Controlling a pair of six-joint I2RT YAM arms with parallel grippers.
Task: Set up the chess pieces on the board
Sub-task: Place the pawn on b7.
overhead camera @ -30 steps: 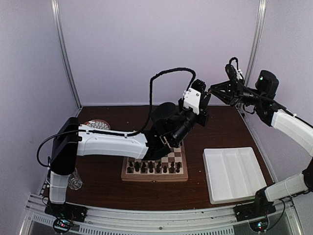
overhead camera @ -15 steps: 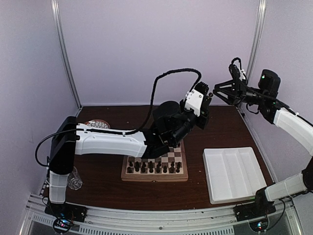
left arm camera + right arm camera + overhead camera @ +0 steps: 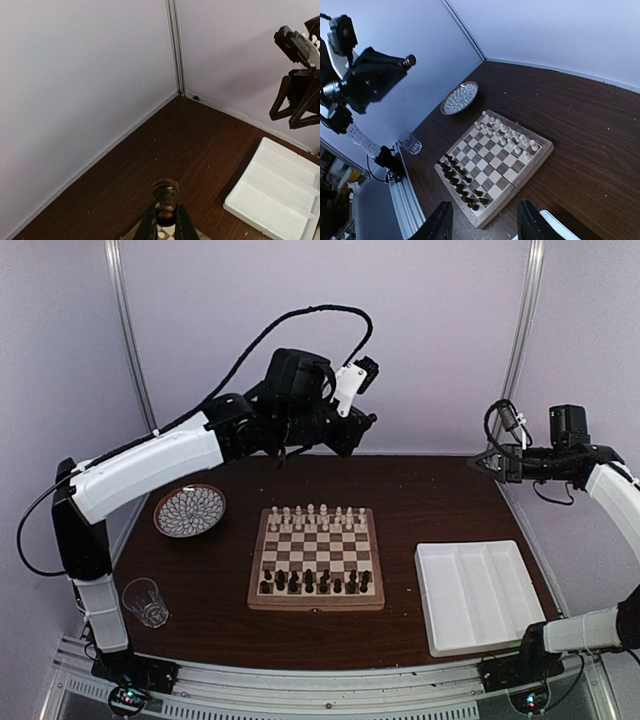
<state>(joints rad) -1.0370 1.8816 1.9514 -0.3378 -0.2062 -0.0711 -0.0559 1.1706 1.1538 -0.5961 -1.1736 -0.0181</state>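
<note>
A: The left fingers [image 3: 149, 229]?
B: Clamped on a dark chess piece [image 3: 165, 192], its round top poking beyond their tips.
A: The right fingers [image 3: 440, 223]?
B: Spread wide, holding nothing; the board [image 3: 545, 148] lies beyond them on the desk [image 3: 580, 125].

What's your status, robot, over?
Left gripper shut on dark chess piece, raised high. Right gripper open, empty. Board holds white row, dark row; nothing blocks it.

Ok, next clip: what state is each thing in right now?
left gripper: shut on a dark piece, held high
right gripper: open, empty
board: lying flat, cream pieces standing along far edge, dark pieces along near edge
tray: empty
glass: upright
plate: empty
</note>
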